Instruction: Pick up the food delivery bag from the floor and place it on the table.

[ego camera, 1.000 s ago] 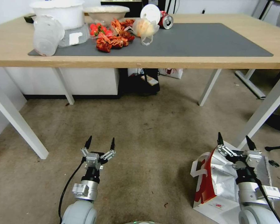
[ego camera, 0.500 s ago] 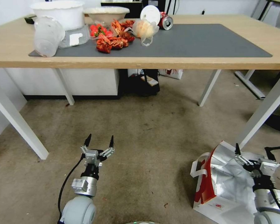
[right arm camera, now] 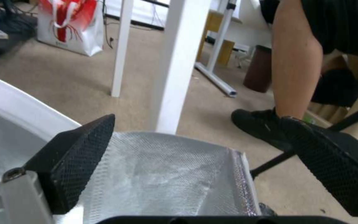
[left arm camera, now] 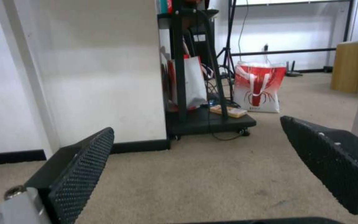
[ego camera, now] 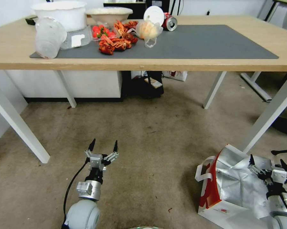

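down on the floor (ego camera: 143,133), at the robot's right and just beside the near right leg of the table (ego camera: 9,44), the food delivery bag (ego camera: 232,187) stands with its mouth gaping, silver lining crumpled and a white strap handle (ego camera: 203,168) drooping over the red side. the right gripper (ego camera: 267,164) hangs over the open mouth with its fingers spread wide and nothing between them; in the right wrist view one finger sits above the foil inside the bag and the other beyond its far rim (right arm camera: 239,174). the step looks to be the reach for a hold, and doing it well probably means setting the fingers astride one firm thing, the rim wall or a strap, rather than pinching loose foil, which would likely crumple and slip. the table leg is close, so the descent should stay clear of it, and so should the later lift. the left gripper (ego camera: 103,148) waits low over bare carpet well apart from the bag, its fingers also parted and empty. the dark mat (ego camera: 213,41) on the table has free room on its right half for the bag.
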Tool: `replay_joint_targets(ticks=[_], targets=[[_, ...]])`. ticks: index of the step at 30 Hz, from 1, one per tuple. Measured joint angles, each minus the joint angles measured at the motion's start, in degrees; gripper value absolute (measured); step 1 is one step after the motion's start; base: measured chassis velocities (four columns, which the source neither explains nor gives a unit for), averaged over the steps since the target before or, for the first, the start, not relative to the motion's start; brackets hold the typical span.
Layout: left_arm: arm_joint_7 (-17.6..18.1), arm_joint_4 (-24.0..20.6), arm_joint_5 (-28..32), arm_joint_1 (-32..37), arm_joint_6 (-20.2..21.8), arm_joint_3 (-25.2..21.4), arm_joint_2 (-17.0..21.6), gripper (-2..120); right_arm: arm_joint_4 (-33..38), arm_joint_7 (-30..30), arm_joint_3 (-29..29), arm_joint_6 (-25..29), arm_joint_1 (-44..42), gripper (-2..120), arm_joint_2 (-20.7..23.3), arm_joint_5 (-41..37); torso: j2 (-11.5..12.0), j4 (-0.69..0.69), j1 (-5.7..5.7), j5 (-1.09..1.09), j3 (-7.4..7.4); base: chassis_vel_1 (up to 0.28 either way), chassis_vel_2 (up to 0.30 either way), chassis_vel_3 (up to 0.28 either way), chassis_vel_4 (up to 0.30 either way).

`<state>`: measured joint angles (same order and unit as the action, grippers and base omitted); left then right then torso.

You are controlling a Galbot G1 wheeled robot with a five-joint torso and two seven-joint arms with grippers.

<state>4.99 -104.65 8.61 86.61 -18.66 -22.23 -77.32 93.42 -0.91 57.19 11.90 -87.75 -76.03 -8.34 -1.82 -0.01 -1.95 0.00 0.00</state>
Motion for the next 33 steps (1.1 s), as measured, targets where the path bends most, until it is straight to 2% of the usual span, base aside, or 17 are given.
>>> replay_joint_targets(ticks=[9,16,24,33], targets=[[0.19,0.64,-0.28,-0.41,0.18,-0.36,-0.47,100,-4.17,0.28,-0.3,-0.15,1.74,100,0.69,0.25,-0.03,0.0,-0.01,0.0,0.0,0.0,0.0,0.0,0.0],[0.6,1.03,-0.23,-0.85,0.26,-0.66,-0.45,100,-2.17,0.26,-0.33,-1.44,0.65,100,0.33,-0.06,-0.04,0.0,-0.01,0.01,0.0,0.0,0.0,0.0,0.0],[1.08,1.34,-0.03,-1.38,0.23,-0.73,-0.23,100,1.33,0.38,0.05,-6.71,-0.87,100,0.13,-1.91,-0.06,0.0,-0.01,0.0,0.0,0.0,0.0,0.0,0.0],[1.36,1.46,0.14,-1.16,-0.01,-1.0,0.07,100,1.52,0.13,1.05,-10.17,-0.7,100,0.76,-1.38,-0.07,0.0,-0.01,0.0,0.0,0.0,0.0,0.0,0.0]])
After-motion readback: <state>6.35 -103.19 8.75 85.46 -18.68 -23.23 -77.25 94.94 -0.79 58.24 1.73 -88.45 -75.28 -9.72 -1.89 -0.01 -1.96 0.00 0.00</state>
